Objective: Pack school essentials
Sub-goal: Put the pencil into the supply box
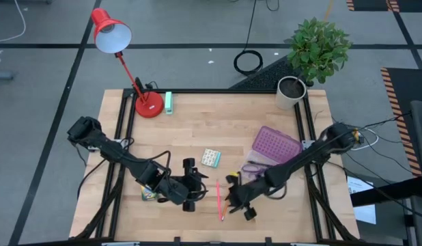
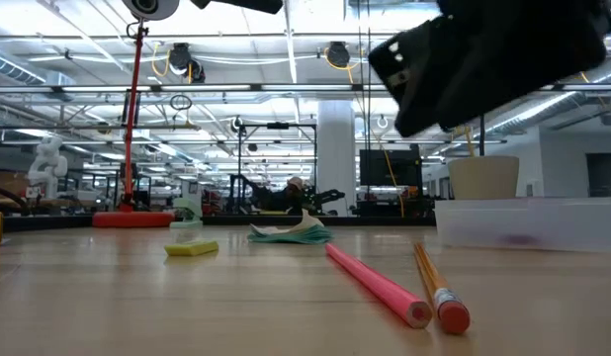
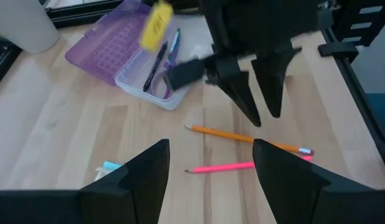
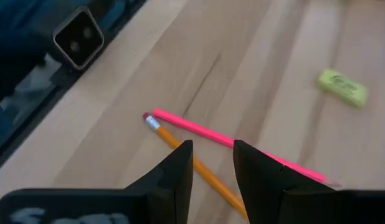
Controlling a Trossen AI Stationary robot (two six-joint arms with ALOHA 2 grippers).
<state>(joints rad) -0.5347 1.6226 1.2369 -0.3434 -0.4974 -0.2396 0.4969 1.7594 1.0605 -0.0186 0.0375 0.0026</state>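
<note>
Right hand (image 4: 212, 163): mine, fingers slightly apart, empty, above thin pink pencil (image 4: 205, 132) and orange pencil (image 4: 199, 168).
Left hand (image 3: 208, 171): released, empty.

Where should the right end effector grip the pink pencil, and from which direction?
Probably mid-shaft, from straight above. The pink pencil lies flat on the table, so only a top-down pinch across its thin width works. Its blunt end nearly meets the orange pencil, so stay toward the far half. The right end effector hovers open just above both.
</note>
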